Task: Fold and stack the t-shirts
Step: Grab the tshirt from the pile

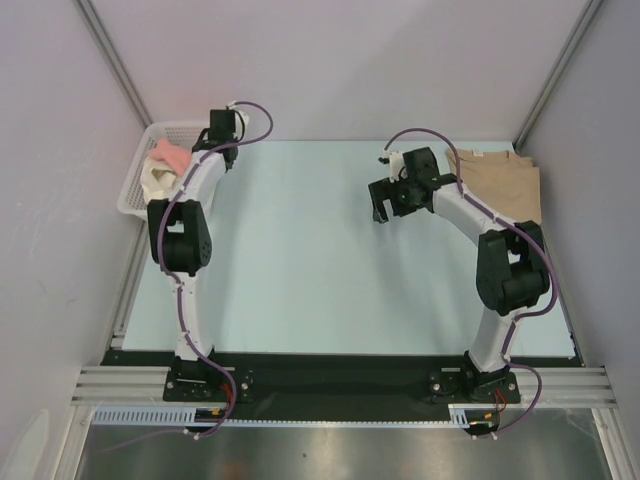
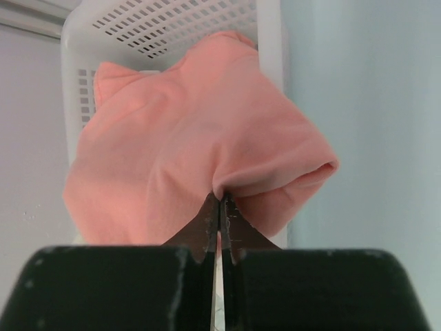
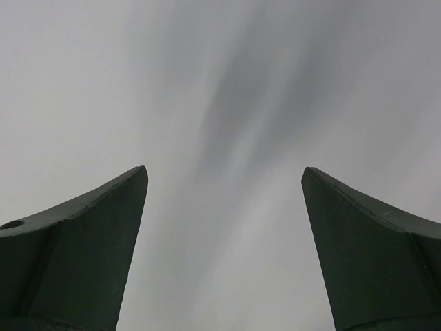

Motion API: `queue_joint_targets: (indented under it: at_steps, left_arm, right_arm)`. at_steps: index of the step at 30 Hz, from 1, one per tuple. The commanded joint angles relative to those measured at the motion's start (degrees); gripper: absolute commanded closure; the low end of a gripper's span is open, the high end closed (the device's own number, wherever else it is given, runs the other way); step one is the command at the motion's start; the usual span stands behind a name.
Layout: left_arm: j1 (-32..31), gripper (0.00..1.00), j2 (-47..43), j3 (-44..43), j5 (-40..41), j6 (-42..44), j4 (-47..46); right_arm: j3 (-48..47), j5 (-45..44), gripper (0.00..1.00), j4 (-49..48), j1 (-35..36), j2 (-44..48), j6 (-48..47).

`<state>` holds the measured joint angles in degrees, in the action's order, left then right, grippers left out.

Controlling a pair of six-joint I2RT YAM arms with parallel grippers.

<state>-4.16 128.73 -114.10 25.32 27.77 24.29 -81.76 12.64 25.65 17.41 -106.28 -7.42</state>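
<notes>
The salmon-pink t-shirt (image 2: 193,138) hangs bunched from my left gripper (image 2: 220,200), whose jaws are shut on a fold of it over the white basket (image 2: 172,21). In the top view the pink t-shirt (image 1: 170,155) is at the basket's far end, with my left gripper (image 1: 192,152) on it. A cream-white t-shirt (image 1: 160,181) lies in the basket beneath. A tan t-shirt (image 1: 500,185) lies folded flat at the table's back right. My right gripper (image 1: 386,212) is open and empty above the table, left of the tan t-shirt. It shows wide open in the right wrist view (image 3: 224,186). No green t-shirt is in view.
The white lattice basket (image 1: 133,190) stands at the table's back left corner against the left wall. The pale blue table (image 1: 300,270) is bounded by grey walls at the back and both sides. The arm bases sit on a black strip at the near edge.
</notes>
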Motion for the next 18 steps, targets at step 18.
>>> queue_joint_targets:
  at_steps: [18]
  left_arm:
    - [-9.7,1.00,-20.2,2.6,-2.0,-8.2,0.9]
  right_arm:
    - [-14.6,-9.9,0.00,-5.2,0.4,-0.1,-2.9]
